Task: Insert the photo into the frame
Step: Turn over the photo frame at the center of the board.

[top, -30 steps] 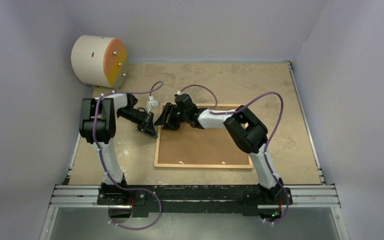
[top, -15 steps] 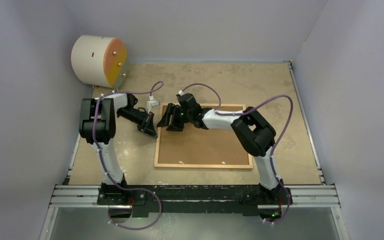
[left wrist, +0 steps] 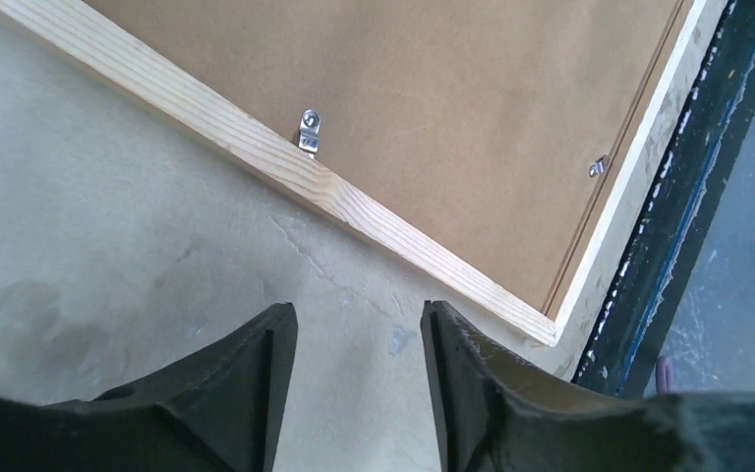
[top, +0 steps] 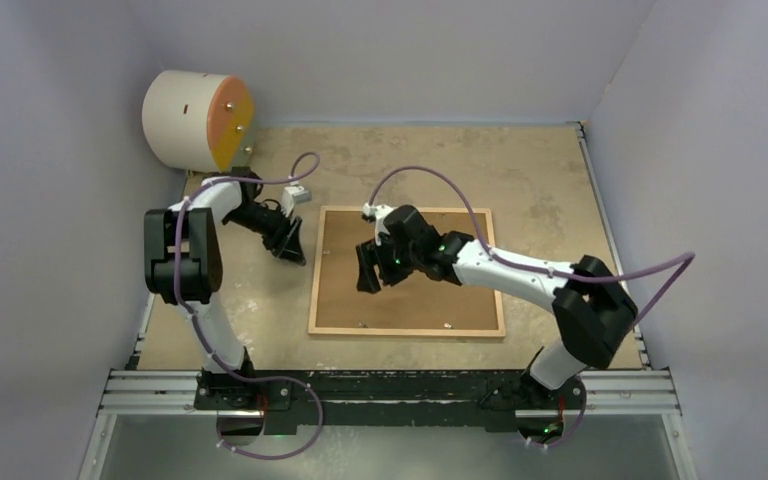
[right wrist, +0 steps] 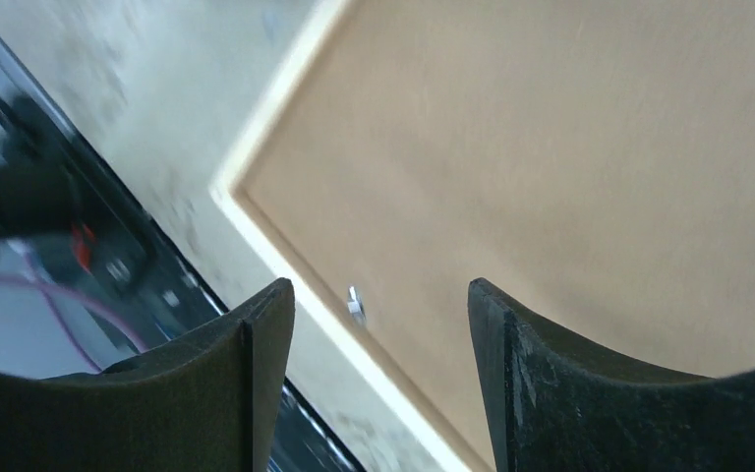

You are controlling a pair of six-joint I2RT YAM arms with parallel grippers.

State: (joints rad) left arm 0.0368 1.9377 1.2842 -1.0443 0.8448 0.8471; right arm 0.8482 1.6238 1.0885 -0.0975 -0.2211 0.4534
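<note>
Lying on your bench [top: 560, 200]: one frame [top: 406, 330], centre, backing [top: 420, 305] up.
Clips [top: 361, 324]: two near rail, one left rail.
Left jaws: parted, empty, just left of frame.
Right jaws: parted, empty, over backing.

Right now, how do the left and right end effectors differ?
The left end effector hovers over the table beside the frame, off its left rail; the right end effector is over the brown backing board inside it. The right's jaws stand wider apart than the left's. Shared: both open, holding nothing.
</note>
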